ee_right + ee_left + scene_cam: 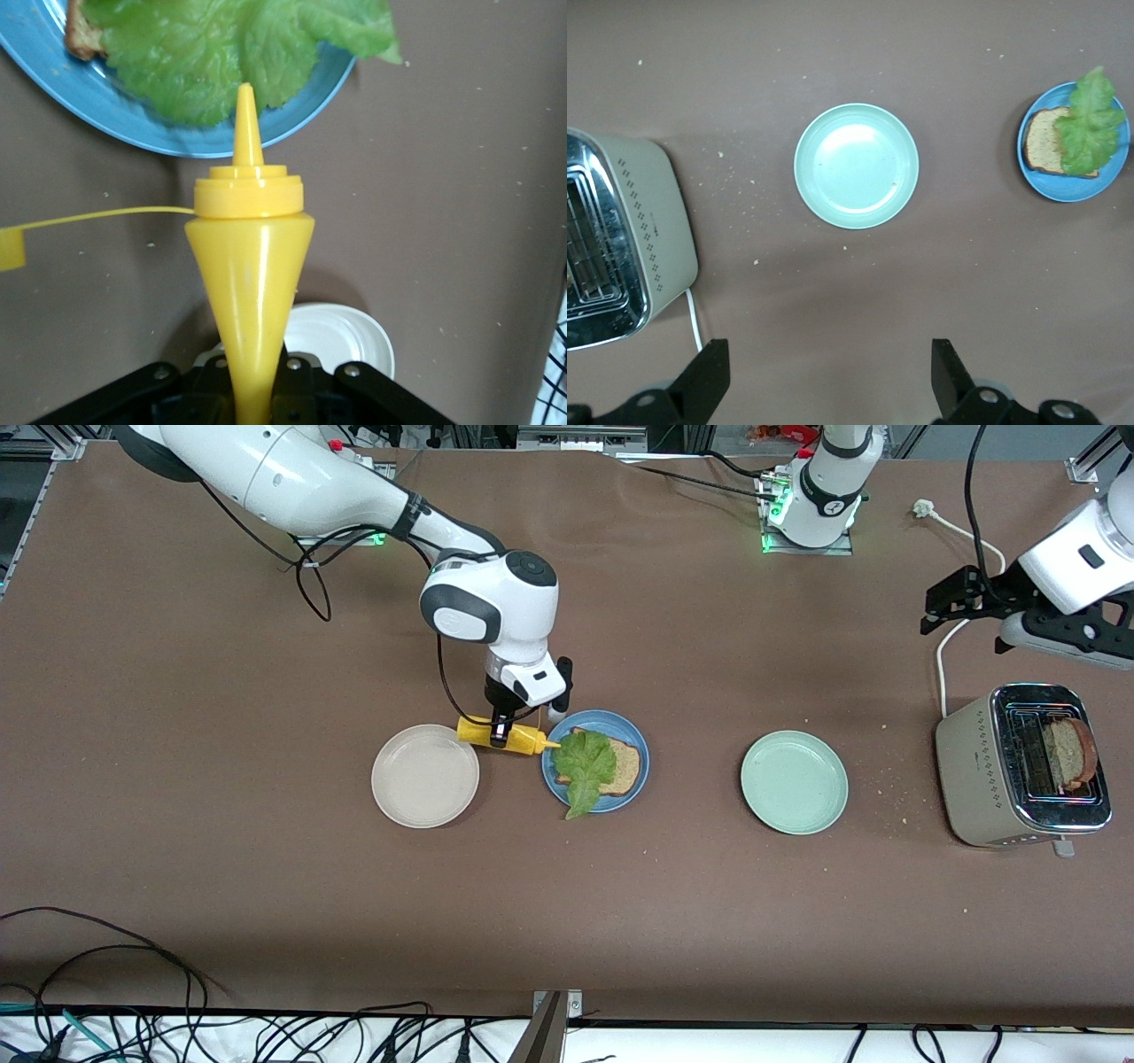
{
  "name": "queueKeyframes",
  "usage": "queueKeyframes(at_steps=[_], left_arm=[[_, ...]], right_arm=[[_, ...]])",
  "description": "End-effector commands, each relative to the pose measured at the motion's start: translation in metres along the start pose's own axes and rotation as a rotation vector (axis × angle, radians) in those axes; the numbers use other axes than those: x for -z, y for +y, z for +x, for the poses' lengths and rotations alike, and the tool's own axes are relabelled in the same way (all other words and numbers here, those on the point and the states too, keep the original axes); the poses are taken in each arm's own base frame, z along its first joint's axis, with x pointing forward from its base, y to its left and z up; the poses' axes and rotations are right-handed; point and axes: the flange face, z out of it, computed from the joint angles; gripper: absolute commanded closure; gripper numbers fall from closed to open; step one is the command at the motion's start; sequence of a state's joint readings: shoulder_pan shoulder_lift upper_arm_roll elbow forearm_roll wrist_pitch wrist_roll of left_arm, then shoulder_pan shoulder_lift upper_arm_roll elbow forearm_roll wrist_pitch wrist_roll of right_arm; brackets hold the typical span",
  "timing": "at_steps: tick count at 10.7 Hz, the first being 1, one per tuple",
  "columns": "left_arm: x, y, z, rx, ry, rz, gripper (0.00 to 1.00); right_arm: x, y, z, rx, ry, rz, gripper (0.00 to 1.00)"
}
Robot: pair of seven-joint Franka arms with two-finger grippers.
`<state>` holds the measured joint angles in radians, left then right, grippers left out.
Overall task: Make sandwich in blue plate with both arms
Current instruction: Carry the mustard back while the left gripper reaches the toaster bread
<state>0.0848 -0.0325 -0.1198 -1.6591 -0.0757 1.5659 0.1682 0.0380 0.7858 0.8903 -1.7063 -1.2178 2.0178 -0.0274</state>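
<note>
Midway along the worktop, the blue plate (636, 737) carries one bread slice (623, 765) under a lettuce leaf (584, 765): the sandwich, unfinished. Just above its rim the right gripper (501, 730) is clamped on a yellow mustard bottle (507, 735), nozzle aimed at the leaf, likely for squeezing. Toward the left arm's end, the left gripper (946, 600) moves spread apart above the toaster (983, 779), which holds another slice (1071, 753).

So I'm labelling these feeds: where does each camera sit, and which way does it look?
Front view: high across the table, facing both arms; right gripper holds the yellow bottle beside the blue plate; left gripper is above the toaster.
Left wrist view: looks down past its open jaws at the mint plate.
Right wrist view: looks along the bottle at the lettuce.
All three views share the blue plate.
</note>
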Motion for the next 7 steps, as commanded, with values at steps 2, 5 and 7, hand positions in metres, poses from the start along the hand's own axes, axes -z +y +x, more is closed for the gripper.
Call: queueKeyframes(at_steps=[2,5,7], left_arm=[[-0.022,-0.059,0.011,0.052,-0.069,0.118,0.00],[-0.039,-0.123,0.030,0.091,-0.066,0.148,0.00],[-0.062,-0.172,0.047,0.016,-0.064,0.166,0.00]], right_arm=[[0.094,0.045,-0.021,-0.185,-0.055,0.085,1.00],[0.137,0.079,-0.060,-0.280,-0.042,0.172,1.00],[0.149,0.114,-0.103,-0.287,-0.005,0.265,1.00]])
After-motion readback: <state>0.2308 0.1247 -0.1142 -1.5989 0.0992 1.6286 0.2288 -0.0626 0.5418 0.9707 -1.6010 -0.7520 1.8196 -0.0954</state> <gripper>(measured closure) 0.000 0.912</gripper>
